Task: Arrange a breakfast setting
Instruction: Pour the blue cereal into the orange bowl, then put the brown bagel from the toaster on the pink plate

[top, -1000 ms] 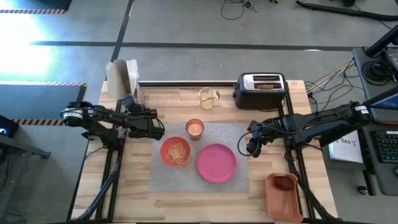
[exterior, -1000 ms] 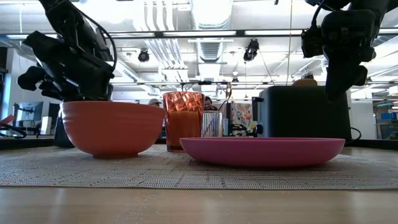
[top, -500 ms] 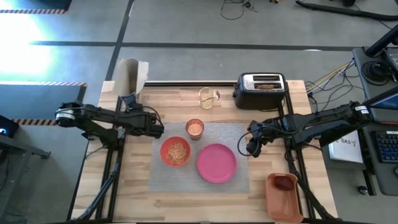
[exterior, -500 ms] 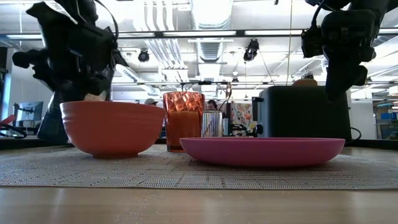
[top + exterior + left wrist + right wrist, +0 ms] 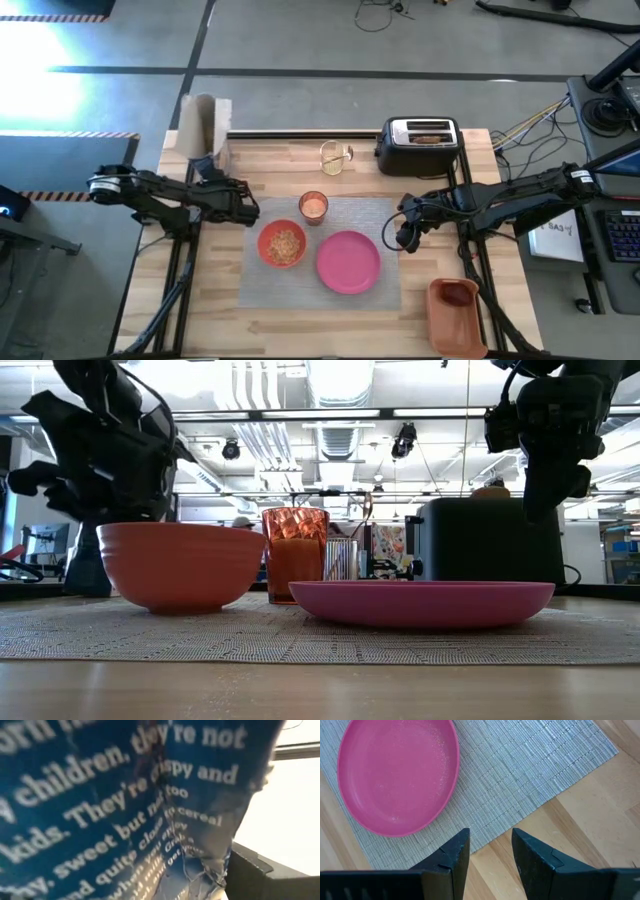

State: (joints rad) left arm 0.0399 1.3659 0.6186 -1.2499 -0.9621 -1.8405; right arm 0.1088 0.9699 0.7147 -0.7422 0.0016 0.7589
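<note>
**Cardboard cereal box at the table's corner, breakfast half laid**

Seen from above, the cereal box (image 5: 205,125) stands upright at the table's 10 o'clock corner. The left gripper (image 5: 207,165) is right against it, the box's blue print filling that wrist view; whether the fingers clamp it cannot be told. Thin card is probably light and easily crushed, so it is best held across its broad faces at mid-height.

On the grey placemat (image 5: 390,215) at centre, the cereal-filled bowl (image 5: 283,244) sits at the empty pink plate's (image 5: 348,262) 10 o'clock. The glass (image 5: 313,206) stands at the bowl's 1 o'clock and could be tipped. The right gripper (image 5: 487,847) hovers off the plate's 3 o'clock, fingers apart and empty. The toaster (image 5: 418,145) is at 1 o'clock, the orange bin (image 5: 455,315) at 5.
</note>
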